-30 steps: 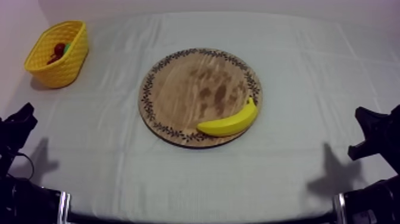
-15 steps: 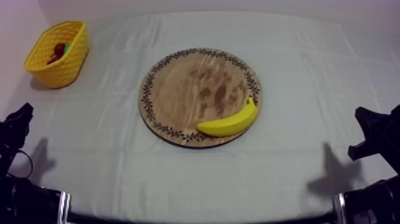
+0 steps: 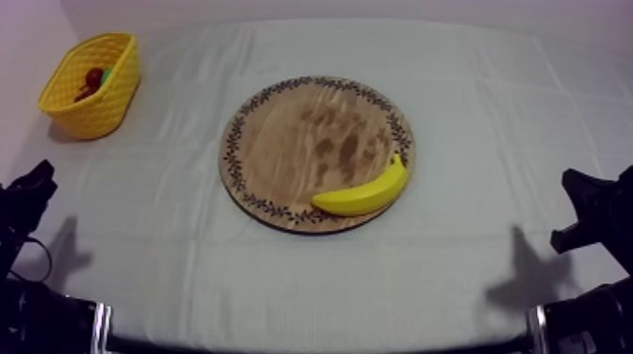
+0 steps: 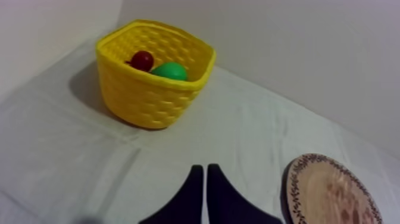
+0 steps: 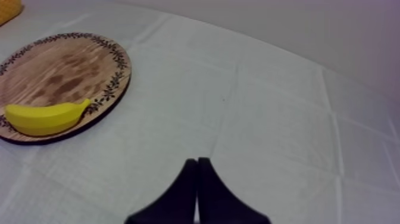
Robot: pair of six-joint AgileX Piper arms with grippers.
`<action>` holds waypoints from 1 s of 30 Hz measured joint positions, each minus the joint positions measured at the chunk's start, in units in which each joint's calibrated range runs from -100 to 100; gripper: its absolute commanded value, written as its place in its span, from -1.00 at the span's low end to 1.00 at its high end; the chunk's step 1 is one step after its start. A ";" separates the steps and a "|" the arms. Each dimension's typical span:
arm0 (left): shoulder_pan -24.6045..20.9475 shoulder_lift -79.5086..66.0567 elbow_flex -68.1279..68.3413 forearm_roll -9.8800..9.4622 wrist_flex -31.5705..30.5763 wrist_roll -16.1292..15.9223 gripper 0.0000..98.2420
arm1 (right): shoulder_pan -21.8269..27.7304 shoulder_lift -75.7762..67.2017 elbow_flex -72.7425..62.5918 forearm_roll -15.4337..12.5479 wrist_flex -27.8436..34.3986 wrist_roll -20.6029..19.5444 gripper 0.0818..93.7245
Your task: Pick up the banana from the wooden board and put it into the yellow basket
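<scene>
Left pincer (image 4: 205,169): black fingers pressed together in a narrow wedge, nothing btwn them, low over the grey-white cloth worktop (image 3: 490,113), pointing twd the yellow woven basket (image 4: 152,95). Right pincer (image 5: 197,161): same, closed on nothing, low at its own side, well apart from the round wooden board w/ patterned rim (image 3: 283,132). Yellow toy banana (image 3: 363,193) lies on that board, at the edge nearest the right arm, stem end by the rim, no pincer touching it. Basket sits at worktop's far left corner, well apart from board. Inside it: small red fruit (image 4: 142,60) beside a green round fruit (image 4: 169,71).
</scene>
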 measured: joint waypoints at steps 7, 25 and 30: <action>2.91 7.94 -7.02 1.44 2.13 -2.21 -1.00 | 0.00 0.00 0.00 0.00 -0.07 0.00 -1.00; 11.50 44.84 -52.94 2.01 31.50 -11.12 -1.00 | 0.00 0.00 0.00 0.00 0.00 0.00 -1.00; 15.95 55.78 -66.32 1.11 38.80 -13.07 -1.00 | 0.00 0.00 0.00 0.00 0.00 0.00 -1.00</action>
